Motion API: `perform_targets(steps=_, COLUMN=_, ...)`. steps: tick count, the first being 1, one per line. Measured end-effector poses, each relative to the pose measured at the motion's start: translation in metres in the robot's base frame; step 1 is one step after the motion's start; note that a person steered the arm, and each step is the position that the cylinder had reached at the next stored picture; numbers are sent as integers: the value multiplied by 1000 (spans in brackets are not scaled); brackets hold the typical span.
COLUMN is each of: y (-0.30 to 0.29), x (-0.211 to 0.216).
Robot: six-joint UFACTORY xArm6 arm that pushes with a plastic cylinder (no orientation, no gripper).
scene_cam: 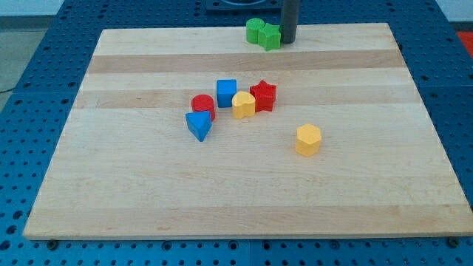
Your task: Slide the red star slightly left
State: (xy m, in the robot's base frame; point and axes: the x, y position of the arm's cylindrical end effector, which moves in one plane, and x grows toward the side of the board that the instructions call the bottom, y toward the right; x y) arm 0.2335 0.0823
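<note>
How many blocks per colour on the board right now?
Red: 2, the red star and the red cylinder
Blue: 2, the blue cube and the blue triangle
Yellow: 2, the yellow heart and the yellow hexagon
Green: 2, two green blocks touching, by my tip
Total: 8

lab: blue perforated bench [44,29]

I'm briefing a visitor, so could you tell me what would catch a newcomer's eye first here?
A tight cluster near the board's middle: the red star touching a yellow block, with a blue cube, red cylinder and blue triangle. My tip sits at the view's top beside green blocks.
</note>
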Motion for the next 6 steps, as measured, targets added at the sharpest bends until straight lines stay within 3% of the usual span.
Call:
perform_targets(steps=1, y=1, x=7)
perform_targets(steps=3, y=46, x=99)
perform_targets(steps=6, y=39, x=149)
